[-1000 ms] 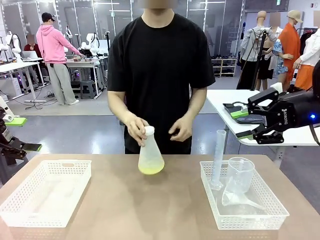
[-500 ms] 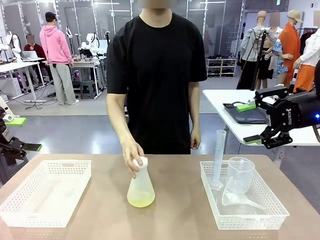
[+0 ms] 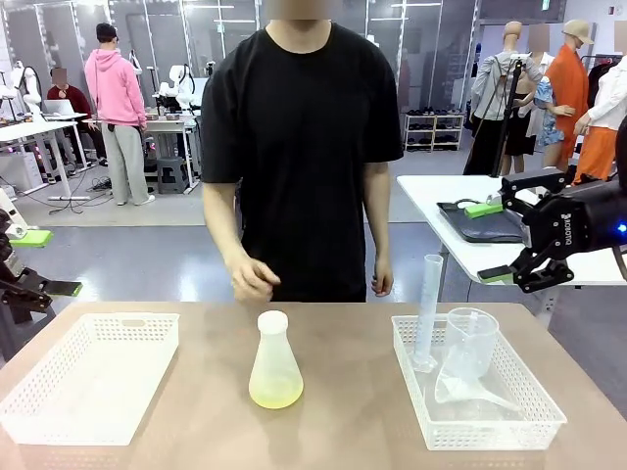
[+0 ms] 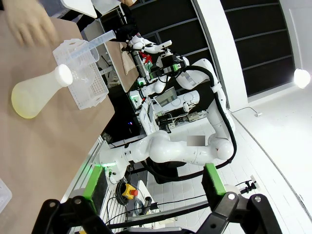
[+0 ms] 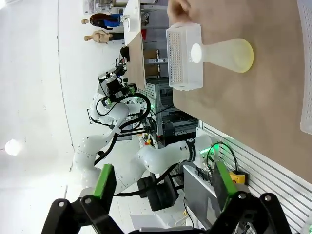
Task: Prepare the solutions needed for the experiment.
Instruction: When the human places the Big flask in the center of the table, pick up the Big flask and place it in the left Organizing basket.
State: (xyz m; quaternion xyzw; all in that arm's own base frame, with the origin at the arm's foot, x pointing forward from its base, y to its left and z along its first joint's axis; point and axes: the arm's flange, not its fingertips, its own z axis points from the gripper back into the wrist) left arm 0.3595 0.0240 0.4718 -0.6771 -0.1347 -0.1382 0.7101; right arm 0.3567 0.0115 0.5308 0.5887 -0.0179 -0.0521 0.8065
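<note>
A translucent conical flask (image 3: 275, 362) with a white cap stands upright at the middle of the table. The solutions (image 3: 275, 394) form a shallow pale yellow-green layer in its bottom. The person's hand (image 3: 252, 279) hovers behind the flask, apart from it. My right gripper (image 3: 495, 242) hangs open and empty above the table's right side. At the left edge my left gripper (image 3: 47, 262) is open and empty too. The left wrist view has the flask (image 4: 36, 92) far off beyond my open left gripper (image 4: 152, 183). In the right wrist view the flask (image 5: 224, 52) lies far beyond my open right gripper (image 5: 163, 184).
An empty white basket (image 3: 93, 377) sits at the table's left. A second white basket (image 3: 485, 416) at the right holds a graduated cylinder (image 3: 427, 308), a clear beaker (image 3: 470, 338) and a funnel (image 3: 475, 390). The person stands at the far edge.
The person brought the flask nearer to me, set it down and let go, then drew the hand back. My right gripper opened wider and shifted slightly right.
</note>
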